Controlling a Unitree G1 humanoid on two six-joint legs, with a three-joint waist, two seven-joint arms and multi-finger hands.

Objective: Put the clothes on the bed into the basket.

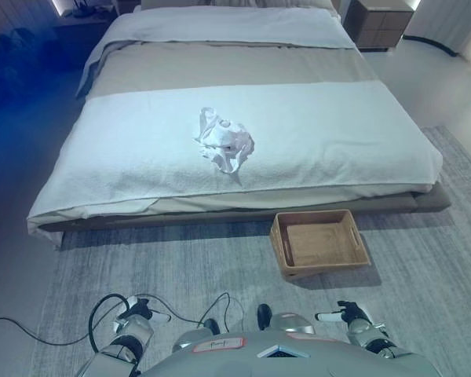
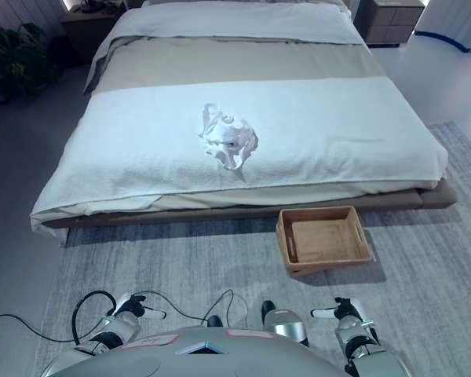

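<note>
A crumpled white garment (image 1: 224,141) lies in the middle of the pale bedspread (image 1: 337,133), a little toward the foot of the bed. A shallow woven basket (image 1: 319,243), with nothing in it, stands on the grey rug just in front of the bed's foot, to the right of the garment. My left hand (image 1: 135,316) shows low at the bottom left and my right hand (image 1: 350,316) at the bottom right. Both hang over the rug, far from the bed, fingers relaxed and holding nothing.
The bed's low frame edge (image 1: 235,214) runs across in front of me. A wooden nightstand (image 1: 381,22) stands at the far right by the bed's head, and a dark plant (image 2: 16,55) at the far left. The grey rug (image 1: 180,259) lies between me and the bed.
</note>
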